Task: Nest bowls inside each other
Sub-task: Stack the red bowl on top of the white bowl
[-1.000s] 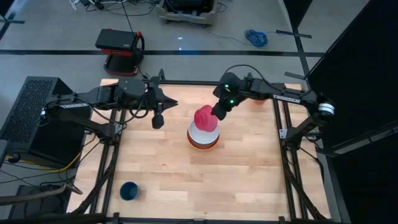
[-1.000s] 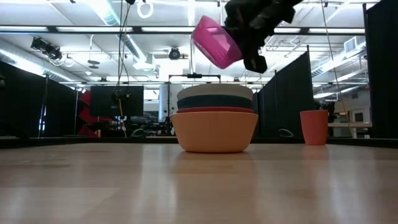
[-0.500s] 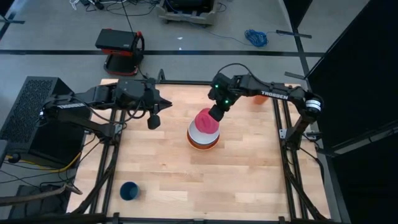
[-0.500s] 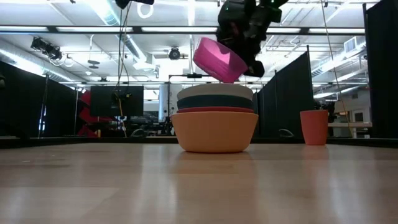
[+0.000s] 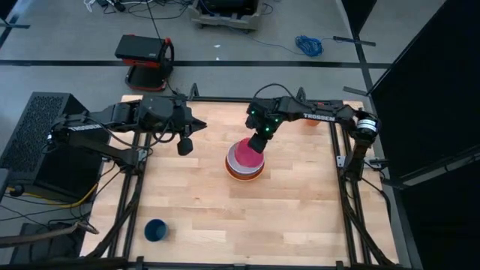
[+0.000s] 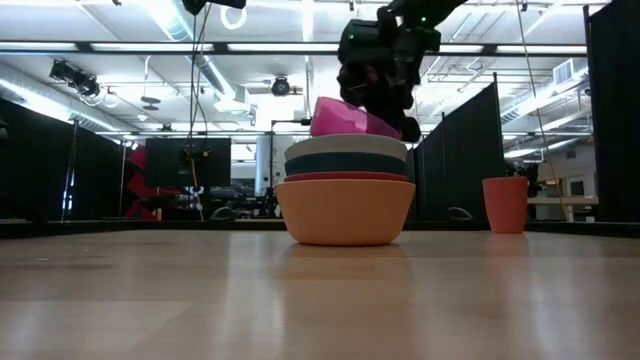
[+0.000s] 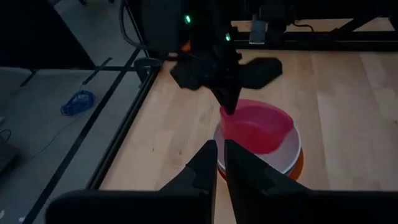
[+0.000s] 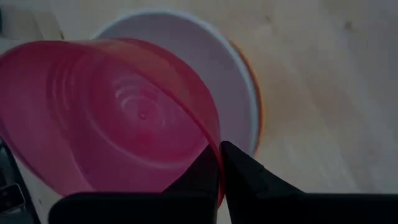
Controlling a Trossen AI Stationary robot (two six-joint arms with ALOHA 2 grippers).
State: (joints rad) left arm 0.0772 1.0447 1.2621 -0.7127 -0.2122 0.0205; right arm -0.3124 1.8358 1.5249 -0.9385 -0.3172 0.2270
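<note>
1. my right gripper is pinching the pink bowl by its rim; it sits tilted in the white bowl atop the stack
2. my left gripper hangs pressed together beside the stack
3. orange cup stands far back

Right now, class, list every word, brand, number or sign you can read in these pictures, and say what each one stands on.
"TROSSEN": white letters on the right arm's forearm link, high view.
No other text can be read: the bowls, the orange cup and the red and black box on the floor show no legible label.
</note>
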